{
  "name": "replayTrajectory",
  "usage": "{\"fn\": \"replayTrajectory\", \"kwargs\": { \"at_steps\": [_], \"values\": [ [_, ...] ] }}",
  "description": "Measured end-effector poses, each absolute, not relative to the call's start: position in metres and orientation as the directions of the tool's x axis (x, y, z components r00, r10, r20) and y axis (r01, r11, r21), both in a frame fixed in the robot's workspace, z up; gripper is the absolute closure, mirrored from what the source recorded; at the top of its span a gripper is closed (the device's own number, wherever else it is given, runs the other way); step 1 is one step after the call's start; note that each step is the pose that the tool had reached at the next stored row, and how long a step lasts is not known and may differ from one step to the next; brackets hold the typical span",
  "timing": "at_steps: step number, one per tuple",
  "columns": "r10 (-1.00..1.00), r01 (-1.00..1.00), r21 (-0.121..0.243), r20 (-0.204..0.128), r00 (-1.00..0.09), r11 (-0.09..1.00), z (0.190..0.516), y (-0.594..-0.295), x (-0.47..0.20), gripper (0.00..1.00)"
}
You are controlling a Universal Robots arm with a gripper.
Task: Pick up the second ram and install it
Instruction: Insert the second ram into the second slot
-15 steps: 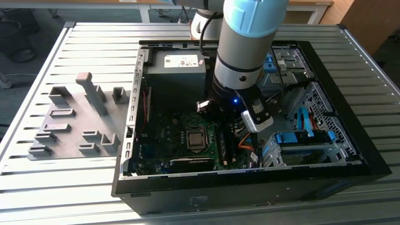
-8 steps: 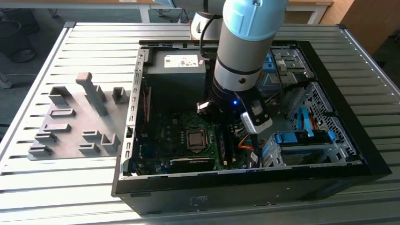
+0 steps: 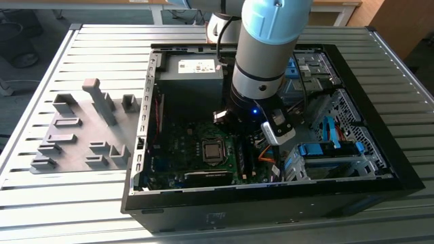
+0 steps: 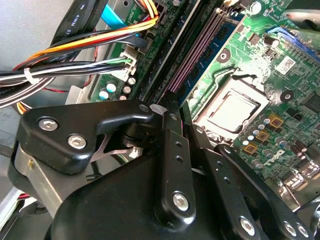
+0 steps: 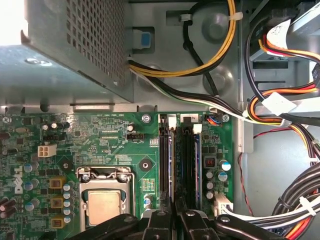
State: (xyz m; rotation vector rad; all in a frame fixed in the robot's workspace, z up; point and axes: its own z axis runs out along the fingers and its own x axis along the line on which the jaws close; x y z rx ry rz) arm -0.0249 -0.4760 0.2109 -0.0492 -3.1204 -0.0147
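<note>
We see grey fixture blocks (image 3: 81, 132) at 9 o'clock on worktop (image 3: 101, 40), well apart from open case (image 3: 379, 168). Gripper (image 5: 175, 212) low over motherboard (image 5: 115, 140); fingers (image 5: 159, 222) nearly closed on second ram (image 5: 173, 165), upright over slot for seating. Cables (image 5: 280, 115) crowd 3 o'clock; CPU socket (image 5: 102, 202) just beside.

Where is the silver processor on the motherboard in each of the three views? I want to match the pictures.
Exterior view: the processor lies on the exterior view's left of the memory slots.
Second wrist view: the processor sits beside the memory slots.
First wrist view: the processor lies between the yellow capacitors and the memory slots.
Shared landmark: the memory slots.
</note>
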Motion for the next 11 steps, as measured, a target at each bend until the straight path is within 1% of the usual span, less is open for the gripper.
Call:
{"fn": "replayTrajectory", "kwargs": {
  "at_steps": [11],
  "values": [
    [0.032,0.032,0.017,0.021,-0.999,0.999,0.2145,-0.4775,-0.0248,0.86]
  ]
}}
